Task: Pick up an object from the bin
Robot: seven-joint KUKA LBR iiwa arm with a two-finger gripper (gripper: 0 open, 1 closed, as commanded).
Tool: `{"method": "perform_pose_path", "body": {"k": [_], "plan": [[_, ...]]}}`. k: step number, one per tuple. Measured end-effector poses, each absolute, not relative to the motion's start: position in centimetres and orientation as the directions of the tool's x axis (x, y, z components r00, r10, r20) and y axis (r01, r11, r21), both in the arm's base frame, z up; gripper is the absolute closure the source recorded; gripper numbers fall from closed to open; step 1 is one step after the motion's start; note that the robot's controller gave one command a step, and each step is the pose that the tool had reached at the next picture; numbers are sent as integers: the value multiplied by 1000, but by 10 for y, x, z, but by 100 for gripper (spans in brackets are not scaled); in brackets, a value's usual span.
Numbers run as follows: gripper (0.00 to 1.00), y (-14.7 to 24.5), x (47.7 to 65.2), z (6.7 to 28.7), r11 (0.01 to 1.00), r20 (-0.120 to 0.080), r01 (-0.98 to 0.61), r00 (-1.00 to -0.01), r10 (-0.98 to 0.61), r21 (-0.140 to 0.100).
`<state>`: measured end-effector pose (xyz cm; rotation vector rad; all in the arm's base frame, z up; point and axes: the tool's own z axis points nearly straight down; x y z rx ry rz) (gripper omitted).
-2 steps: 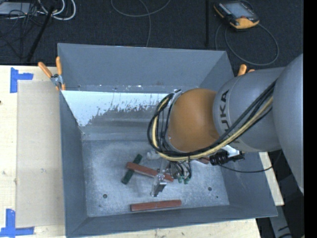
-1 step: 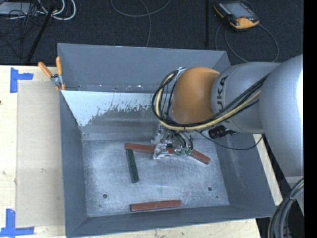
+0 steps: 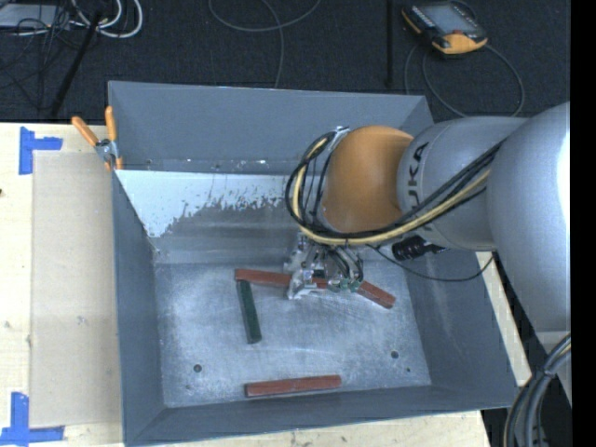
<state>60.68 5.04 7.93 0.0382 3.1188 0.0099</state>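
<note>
I see the claw (image 3: 312, 282) low over where two red-brown sticks nearly meet, which lie at different slants on the floor of the bin (image 3: 279, 138); I cannot tell whether the claw is spread or pinching; to grip well I would sit square across one stick's width, near its middle, clear of the green stick (image 3: 249, 311) nearby; then lift level.

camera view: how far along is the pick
Done: the gripper is down where two red-brown sticks nearly meet at the centre. In hand: nothing lifted yet; those sticks lie flat. Left: the lift out. The green stick and the near red-brown stick lie apart, untouched.
</note>
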Motion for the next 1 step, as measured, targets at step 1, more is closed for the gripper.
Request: {"method": "perform_pose_path", "body": {"k": [1], "plan": [[100,80,608,249,999,-8,34,-999,34,2]]}}
